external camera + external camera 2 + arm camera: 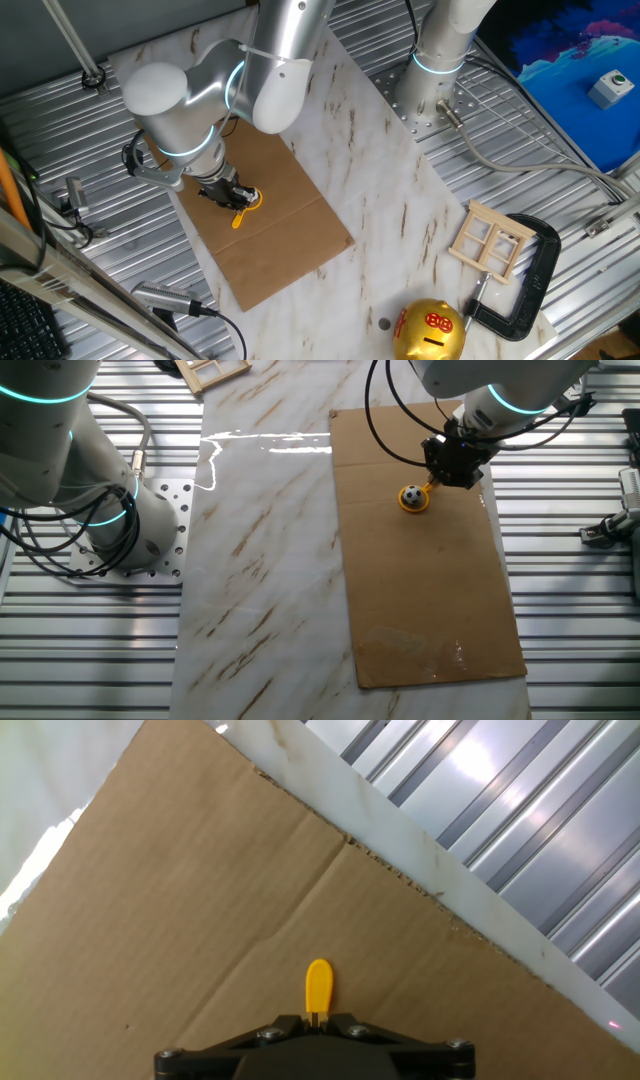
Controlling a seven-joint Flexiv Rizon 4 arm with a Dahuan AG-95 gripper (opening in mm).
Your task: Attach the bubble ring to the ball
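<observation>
The yellow-orange bubble ring (414, 504) lies on the brown cardboard (430, 590), its hoop around the small black-and-white ball (411, 494). My gripper (441, 477) is low over the ring's handle, just right of the ball. In the hand view the jaws (318, 1017) are closed on the thin stem and the handle's flat tip (318, 984) sticks out past them; the hoop and ball are hidden there. In one fixed view the ring (243, 208) shows just under the gripper (234, 196).
A gold piggy bank (430, 332), a wooden window frame (490, 240) and a black clamp (538, 280) are at the marble slab's far end. A second arm's base (120, 530) stands beside the slab. Ribbed metal table (540, 830) surrounds the slab.
</observation>
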